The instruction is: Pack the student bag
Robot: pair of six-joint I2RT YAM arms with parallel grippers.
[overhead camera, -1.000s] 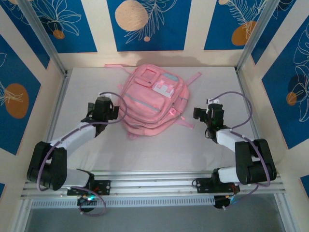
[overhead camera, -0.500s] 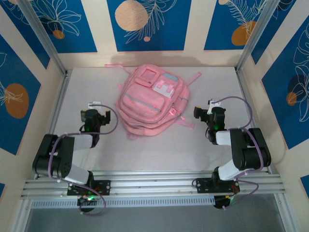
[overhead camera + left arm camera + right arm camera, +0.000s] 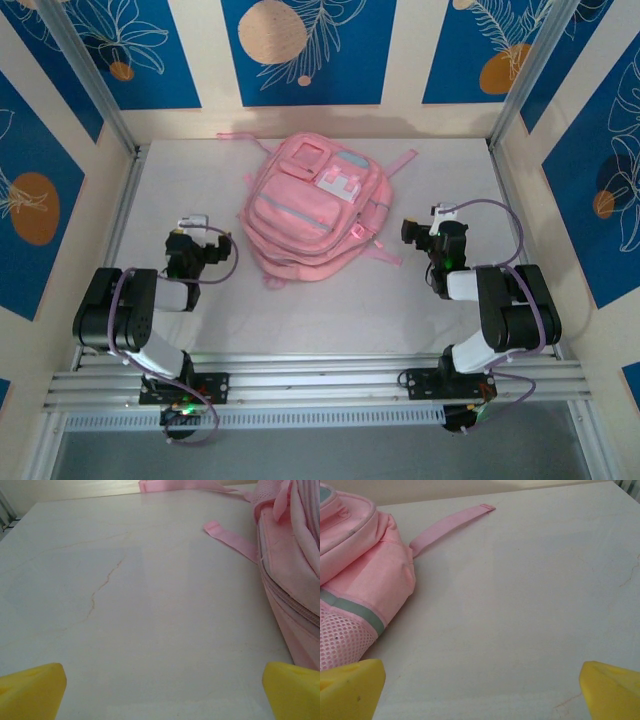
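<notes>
Bag (image 3: 312, 208) lies flat on the table (image 3: 330, 320), centre to far side, front pockets up, straps spread out. The zips I can see look shut. Left gripper (image 3: 198, 245) sits low and near its base, left of the bag, jaws wide apart and empty. Right gripper (image 3: 425, 235) is the same on the right: spread open, holding nothing, clear of the bag.

From the left wrist view a loose strap (image 3: 231, 539) lies just ahead, with the side zip seam (image 3: 287, 602) beside it. The right wrist view has the mesh pocket (image 3: 345, 642) close by.

My guess is that both arms are parked or about to reach in. To do it well, pin the bag with one gripper and work a zip with the other. Come in low and avoid snagging the straps. The soft fabric will likely slide if it is pushed.
</notes>
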